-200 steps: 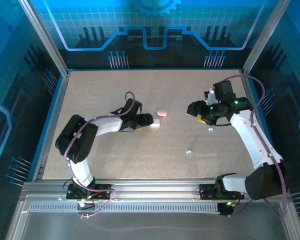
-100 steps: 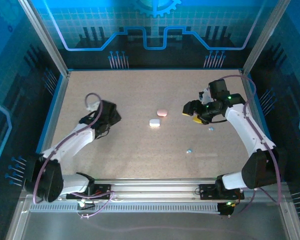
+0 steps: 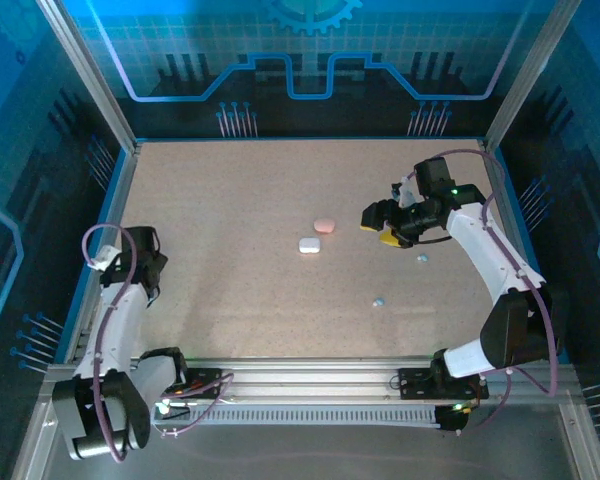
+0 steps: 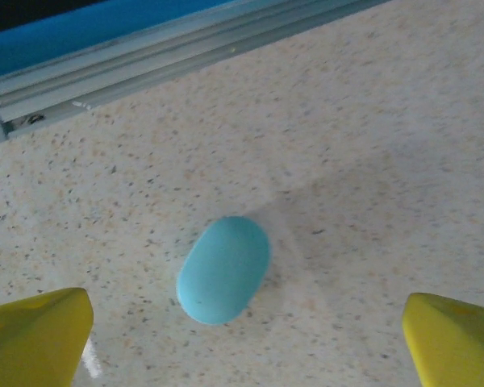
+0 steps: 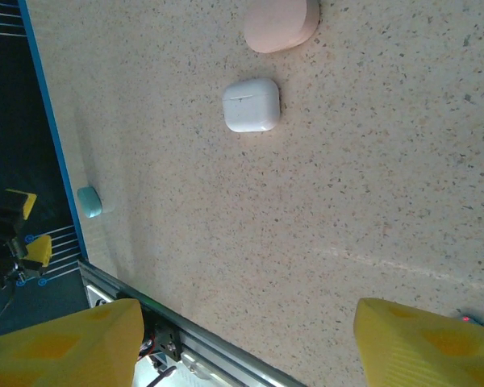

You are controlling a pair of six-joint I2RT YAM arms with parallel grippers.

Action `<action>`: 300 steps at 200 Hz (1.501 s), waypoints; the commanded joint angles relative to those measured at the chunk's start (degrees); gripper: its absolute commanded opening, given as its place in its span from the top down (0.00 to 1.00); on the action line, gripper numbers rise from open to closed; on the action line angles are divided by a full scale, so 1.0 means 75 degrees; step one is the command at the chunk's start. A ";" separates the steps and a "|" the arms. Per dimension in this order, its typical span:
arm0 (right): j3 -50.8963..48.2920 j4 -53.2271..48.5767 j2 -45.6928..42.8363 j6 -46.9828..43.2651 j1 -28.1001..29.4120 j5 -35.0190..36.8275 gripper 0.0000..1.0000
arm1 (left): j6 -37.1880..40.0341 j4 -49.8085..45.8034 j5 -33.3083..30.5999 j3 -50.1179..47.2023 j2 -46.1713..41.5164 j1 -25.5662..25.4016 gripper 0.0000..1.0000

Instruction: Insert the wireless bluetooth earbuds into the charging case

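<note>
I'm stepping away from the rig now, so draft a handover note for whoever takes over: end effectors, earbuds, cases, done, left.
Left end effector: open, hovering at the blue case near the left edge of the table, not touching it.
Right end effector: open, empty, right of centre.
White case and pink case: mid-table, close together, both look shut.
Far earbud and near earbud: light blue, loose on the right half.
Done: no earbud seated in view.
Left: open a case, pick up and insert the earbuds.
</note>
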 commanded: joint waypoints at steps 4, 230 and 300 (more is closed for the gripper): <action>0.0161 0.0042 -0.0007 -0.0084 -0.0076 -0.0224 0.29 | 0.0555 0.0232 0.0875 -0.0154 0.0387 0.0453 0.01; 0.0243 -0.0098 0.0297 -0.0116 -0.0018 -0.0368 0.28 | 0.1727 0.0497 0.1257 0.1010 0.3896 0.0806 0.30; 0.0197 -0.0157 0.0263 -0.0164 -0.0031 -0.0330 0.28 | 0.1907 0.0534 0.1806 0.1155 0.4190 0.0816 0.46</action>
